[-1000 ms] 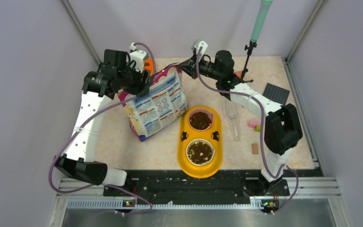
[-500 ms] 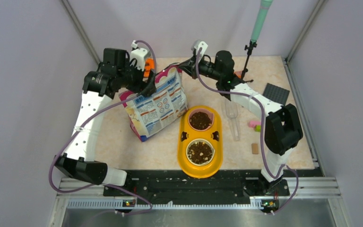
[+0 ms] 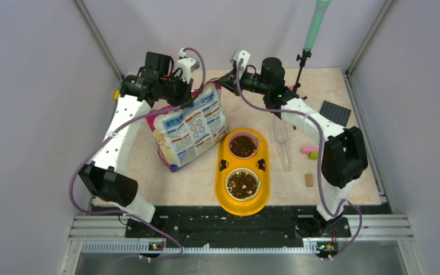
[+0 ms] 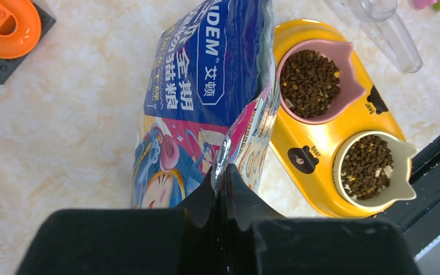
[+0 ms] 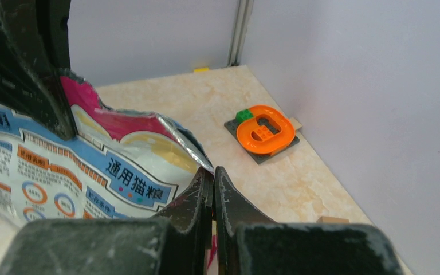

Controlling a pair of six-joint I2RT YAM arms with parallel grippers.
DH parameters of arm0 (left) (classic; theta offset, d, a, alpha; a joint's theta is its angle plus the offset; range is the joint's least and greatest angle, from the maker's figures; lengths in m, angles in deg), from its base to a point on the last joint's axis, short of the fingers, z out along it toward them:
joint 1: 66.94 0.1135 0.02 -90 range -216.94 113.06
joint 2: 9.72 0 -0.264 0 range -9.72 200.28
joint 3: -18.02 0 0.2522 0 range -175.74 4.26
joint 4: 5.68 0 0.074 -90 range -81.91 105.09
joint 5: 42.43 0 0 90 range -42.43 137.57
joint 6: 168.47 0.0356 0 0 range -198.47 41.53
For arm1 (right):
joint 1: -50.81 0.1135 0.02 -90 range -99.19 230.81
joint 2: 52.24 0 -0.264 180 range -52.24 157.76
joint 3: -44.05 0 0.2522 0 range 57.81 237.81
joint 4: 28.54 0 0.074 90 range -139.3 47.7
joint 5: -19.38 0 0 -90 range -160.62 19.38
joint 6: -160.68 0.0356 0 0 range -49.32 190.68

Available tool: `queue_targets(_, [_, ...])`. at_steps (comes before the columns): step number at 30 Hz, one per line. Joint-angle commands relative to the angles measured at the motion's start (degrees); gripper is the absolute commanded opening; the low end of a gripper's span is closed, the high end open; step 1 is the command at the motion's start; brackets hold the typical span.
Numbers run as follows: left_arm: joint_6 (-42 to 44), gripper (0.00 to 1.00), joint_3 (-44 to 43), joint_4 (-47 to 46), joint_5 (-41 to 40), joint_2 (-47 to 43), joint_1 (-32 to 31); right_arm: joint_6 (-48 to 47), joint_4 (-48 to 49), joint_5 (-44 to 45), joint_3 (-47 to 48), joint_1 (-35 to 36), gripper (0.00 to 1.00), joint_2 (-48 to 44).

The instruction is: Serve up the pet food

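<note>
The magenta-and-blue cat food bag (image 3: 192,129) stands tilted left of the yellow double-bowl tray (image 3: 222,172). My left gripper (image 3: 188,94) is shut on the bag's top edge, and the left wrist view shows the foil rim pinched between its jaws (image 4: 222,175). My right gripper (image 3: 222,80) is shut on the bag's other top corner (image 5: 213,179). Dark brown kibble fills the pink bowl (image 3: 243,145) and the white bowl (image 3: 242,184); both heaps show in the left wrist view (image 4: 309,77) (image 4: 368,166). The inside of the bag is hidden.
A clear plastic scoop (image 3: 281,142) lies right of the tray. Pink and green bricks (image 3: 309,152), a tan block (image 3: 308,180) and a dark baseplate (image 3: 335,113) lie at the right. An orange toy on a dark plate (image 5: 263,133) sits behind the bag. A teal pole on a stand (image 3: 315,28) rises at the back.
My left arm has swung right and back, carrying its gripper along the bag's top towards the right gripper. The bag's top has shifted slightly. The right arm has barely moved.
</note>
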Motion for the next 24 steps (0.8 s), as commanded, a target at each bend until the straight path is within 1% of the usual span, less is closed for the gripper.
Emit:
queue_targets(1, [1.55,0.0,-0.54,-4.89,3.52,-4.24,-0.03,-11.33,-12.9,-13.47,9.84,-3.26,0.0,-3.85])
queue_targets(2, [2.03,0.0,-0.17,-4.91,3.79,-4.73,-0.01,-13.2,-16.94,-17.38,12.14,-4.03,0.0,-3.39])
queue_targets(3, [2.38,0.0,0.12,-4.7,4.23,-5.1,0.06,-14.51,-21.07,-19.8,14.04,-4.55,0.04,-2.82])
queue_targets(4, [2.55,0.0,0.16,-4.44,4.94,-5.34,0.14,-15.53,-24.16,-20.93,15.64,-4.77,0.38,-2.2])
queue_targets(5, [2.65,0.0,0.18,-4.01,5.71,-5.52,0.23,-16.97,-26.37,-21.51,16.59,-4.82,0.53,-2.04])
queue_targets(6, [2.64,0.0,0.17,-3.78,6.57,-5.63,0.32,-17.76,-27.02,-22.18,16.86,-4.82,0.66,-1.77])
queue_targets(7, [2.59,0.0,0.29,-3.64,7.55,-5.83,0.38,-17.59,-26.45,-22.61,16.71,-4.67,0.71,-1.67])
queue_targets(8, [1.88,0.0,0.5,-4.26,8.3,-6.1,0.58,-17.29,-25.82,-22.76,16.76,-4.48,0.74,-1.4])
queue_targets(11, [-0.38,0.0,4.15,-9.18,12.28,-8.72,1.45,-18.35,-26.33,-22.82,16.8,-3.65,0.77,-0.63])
queue_targets(15, [-1.36,0.0,9.76,-14.55,12.85,-12.58,1.57,-14.99,-20.9,-23.7,15.6,-2.61,0.81,0.89])
queue_targets(17, [-1.59,0.0,10.4,-14.92,12.58,-12.97,1.57,-13.35,-20.0,-24.63,17.15,-1.36,0.82,2.68])
queue_targets(20, [-1.43,0.0,10.45,-13.99,12.18,-12.81,1.57,-9.69,-14.72,-24.81,18.21,0.49,0.84,5.15])
queue_targets(24, [-1.04,0.0,10.59,-13.85,11.57,-13.67,1.61,-5.11,-9.93,-24.55,18.47,1.19,0.83,8.01])
